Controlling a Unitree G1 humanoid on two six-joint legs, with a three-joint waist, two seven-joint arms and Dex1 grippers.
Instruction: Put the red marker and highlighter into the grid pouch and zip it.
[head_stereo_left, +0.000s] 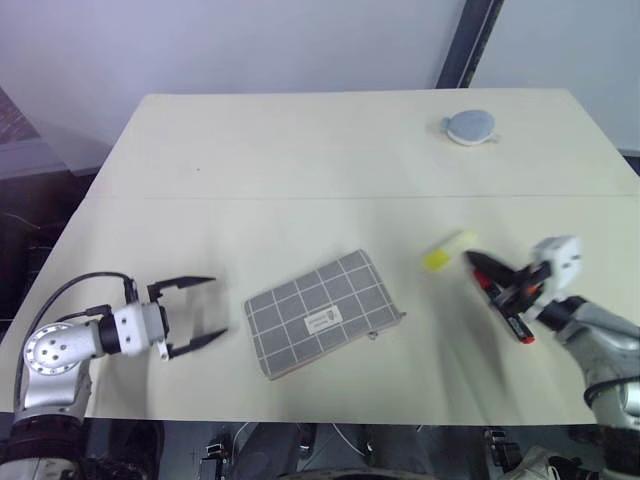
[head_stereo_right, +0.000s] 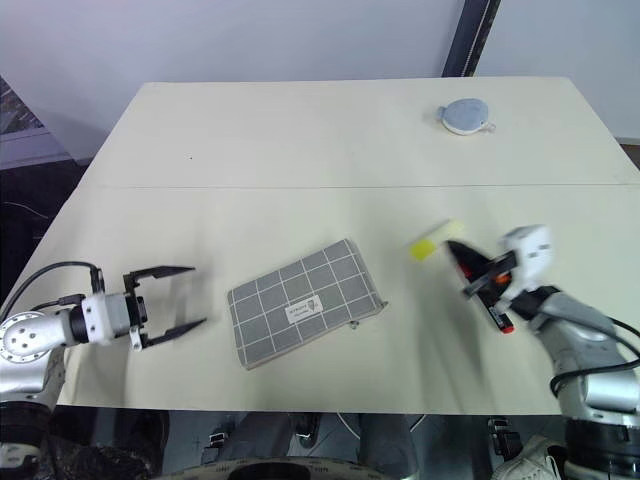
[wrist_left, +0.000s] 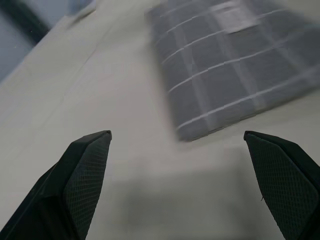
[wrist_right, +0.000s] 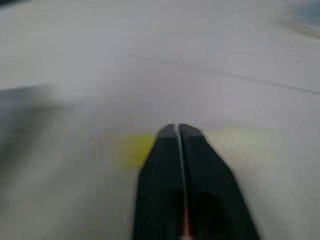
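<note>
1. Head views: the left gripper (head_stereo_left: 215, 310) stands with its two fingers wide apart and holds nothing. The grid pouch (head_stereo_left: 320, 312) lies flat on the table (head_stereo_left: 300, 150), just beyond the fingertips, and the two do not touch.
2. Head views: the right gripper (head_stereo_left: 478, 266) has its fingers pressed together. The red marker (head_stereo_left: 506, 305) runs along it, under its fingers; whether it is gripped I cannot tell. The highlighter (head_stereo_left: 448, 250) lies just beside the fingertips, toward the pouch.
3. Left wrist view: the pouch (wrist_left: 235, 60) lies ahead of the open fingers (wrist_left: 80, 180), not between them.
4. Right wrist view: the closed fingers (wrist_right: 177, 170) meet in one thin line. The yellow highlighter (wrist_right: 131, 149) is a blur just past their tips.
</note>
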